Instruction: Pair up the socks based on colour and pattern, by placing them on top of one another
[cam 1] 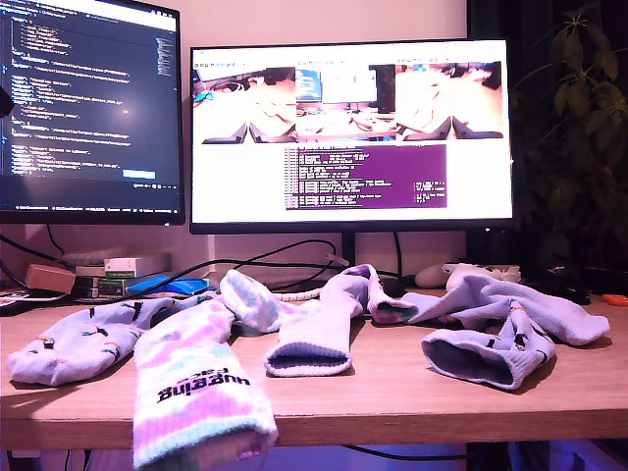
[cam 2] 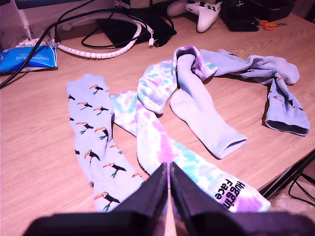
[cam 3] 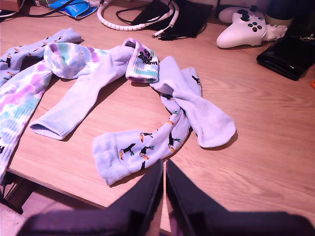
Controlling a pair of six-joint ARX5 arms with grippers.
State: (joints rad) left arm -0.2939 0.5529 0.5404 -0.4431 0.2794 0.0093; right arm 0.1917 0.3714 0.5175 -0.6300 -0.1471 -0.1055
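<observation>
Several socks lie along the wooden desk. A toucan-print sock (cam 1: pixel 78 339) (cam 2: pixel 93 142) is at the exterior view's left. Beside it, a tie-dye sock (cam 1: pixel 196 383) (cam 2: pixel 172 157) with black cuff lettering reaches the front edge. A second tie-dye sock (cam 1: pixel 250 299) (cam 2: pixel 157 83) lies folded behind it, its cuff (cam 3: pixel 142 61) over a plain lavender sock (cam 1: pixel 314 329) (cam 2: pixel 202 118). Another plain sock (cam 1: pixel 510 299) (cam 3: pixel 197 103) crosses a second toucan sock (cam 1: pixel 491 353) (cam 3: pixel 147 142) at the exterior view's right. My first gripper (cam 2: pixel 169 169) hovers shut over the lettered tie-dye sock. My second gripper (cam 3: pixel 164 164) hovers shut near the right toucan sock's cuff. Neither holds anything.
Two monitors (cam 1: pixel 348 132) stand at the back of the desk (cam 1: pixel 392 392). Behind the socks are a white game controller (cam 3: pixel 243 27), a coiled white cable (cam 2: pixel 98 46), a blue packet (cam 2: pixel 27 56), a black pouch (cam 3: pixel 288 56) and orange-handled scissors (cam 2: pixel 268 23).
</observation>
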